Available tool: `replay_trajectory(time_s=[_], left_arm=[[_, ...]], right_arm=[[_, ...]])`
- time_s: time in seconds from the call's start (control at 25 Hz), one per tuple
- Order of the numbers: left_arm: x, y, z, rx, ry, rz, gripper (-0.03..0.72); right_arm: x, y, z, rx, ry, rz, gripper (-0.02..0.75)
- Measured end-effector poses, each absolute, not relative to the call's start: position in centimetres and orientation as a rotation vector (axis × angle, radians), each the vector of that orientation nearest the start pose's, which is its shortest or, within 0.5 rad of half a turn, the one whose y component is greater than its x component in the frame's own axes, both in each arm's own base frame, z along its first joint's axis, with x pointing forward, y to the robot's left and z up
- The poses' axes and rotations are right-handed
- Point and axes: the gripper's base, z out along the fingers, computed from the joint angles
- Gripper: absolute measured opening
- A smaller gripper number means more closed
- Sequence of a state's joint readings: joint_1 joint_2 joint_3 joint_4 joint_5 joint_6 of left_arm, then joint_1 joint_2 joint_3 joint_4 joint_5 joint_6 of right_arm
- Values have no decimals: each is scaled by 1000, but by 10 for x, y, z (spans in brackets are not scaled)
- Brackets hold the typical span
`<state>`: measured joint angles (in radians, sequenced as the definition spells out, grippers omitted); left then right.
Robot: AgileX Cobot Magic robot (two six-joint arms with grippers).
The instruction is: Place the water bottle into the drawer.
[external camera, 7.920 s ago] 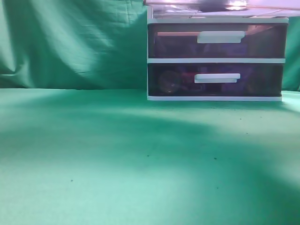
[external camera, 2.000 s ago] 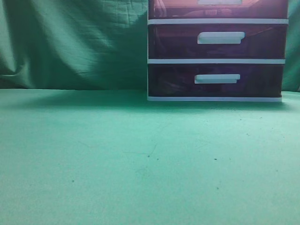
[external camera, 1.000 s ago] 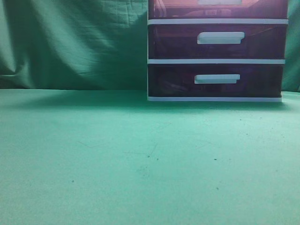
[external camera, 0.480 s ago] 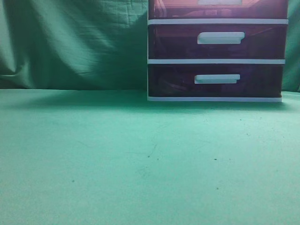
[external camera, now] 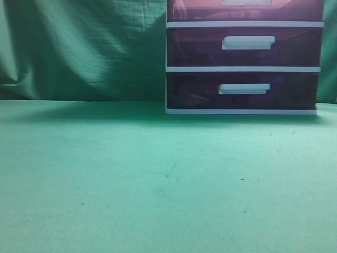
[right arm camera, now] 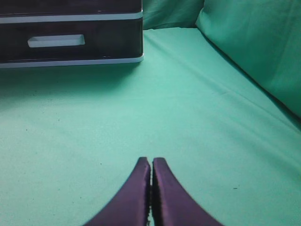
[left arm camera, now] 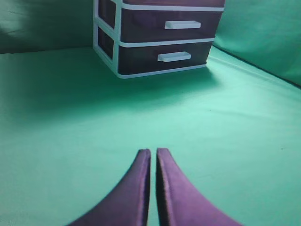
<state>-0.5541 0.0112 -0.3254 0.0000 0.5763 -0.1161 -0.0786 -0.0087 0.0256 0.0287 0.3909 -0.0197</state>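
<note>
Nearest to us, both tools idle low over the green cloth-covered table (external camera: 158,179). The left gripper (left arm camera: 153,153) has its dark purple curved fingers (left arm camera: 141,179) pressed together, nothing between them. The right gripper (right arm camera: 151,161) is the same: fingers meeting at the tips, holding nothing.

Mid-table is bare cloth with a few dark specks. We see no water bottle in any view; it's not on the table and not in either tool.

At the back stands the white-framed drawer unit (external camera: 243,68) against the green backdrop (external camera: 79,47). The top translucent reddish-brown plastic drawer with white bar handle (external camera: 245,6) sits flush with the frame, cut off by the upper edge of the exterior view. Through its front we can't make out contents. Our read: the bottle is probably already inside and the drawer shut, so the task looks about finished.

If we still need to verify or close up:
- check the drawer front sits even with the two alike drawers (external camera: 243,46) beneath
- push at the handle centre, not a corner, so it doesn't rack
- keep arms low and clear of the unit when parking
</note>
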Motion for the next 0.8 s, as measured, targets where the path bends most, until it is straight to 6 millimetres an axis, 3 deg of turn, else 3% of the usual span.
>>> replay_trajectory(time_s=[0.2,0.36,0.52,0.8], left_arm=[[30,-10,260,400,1713,-278,0],[40,-9,229,305,1772,-167,0],[48,-9,199,226,1808,-134,0],[52,-9,176,171,1835,-131,0]], right_arm=[[52,-3,170,73,1890,-39,0],[52,-3,170,73,1890,-39,0],[52,-3,170,74,1889,-37,0],[52,-3,169,74,1890,-37,0]])
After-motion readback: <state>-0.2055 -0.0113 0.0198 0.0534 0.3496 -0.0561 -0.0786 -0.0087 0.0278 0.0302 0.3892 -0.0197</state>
